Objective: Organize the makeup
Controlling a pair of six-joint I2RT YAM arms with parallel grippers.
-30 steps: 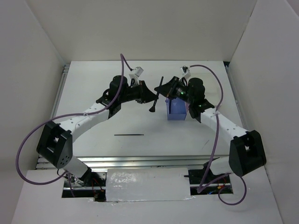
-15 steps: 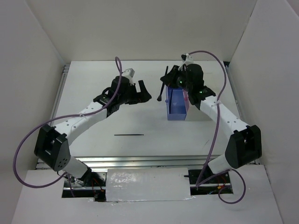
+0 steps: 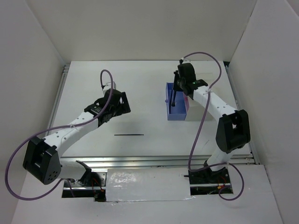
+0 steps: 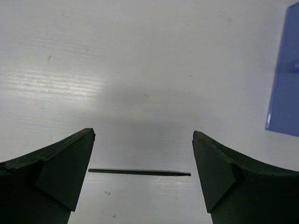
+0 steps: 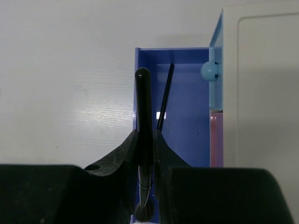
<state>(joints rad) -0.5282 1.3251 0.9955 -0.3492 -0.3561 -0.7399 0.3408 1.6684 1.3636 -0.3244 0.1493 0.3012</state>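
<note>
So, table (image 3: pixel 140 84) first: the white box (image 5: pixel 261 70) sits on its right side with the blue drawer (image 5: pixel 187 121) pulled out and one pencil (image 5: pixel 164 98) lying inside. Right claw (image 5: pixel 145 135) is pinched on a brush (image 5: pixel 143 107), hanging it over the drawer, just inside its left wall. Left claw (image 4: pixel 144 135) is spread wide and empty above a second pencil (image 4: pixel 139 172) lying flat on the table. My worry: if it lets go here, the brush could hit that wall and tip out onto the table.

A robotics lab is being suggested: the white desk (image 3: pixel 145 88) is being enclosed by white panels (image 3: pixel 140 28), with purple cables (image 3: pixel 201 52) being trailed over aluminium rails (image 3: pixel 149 161).
</note>
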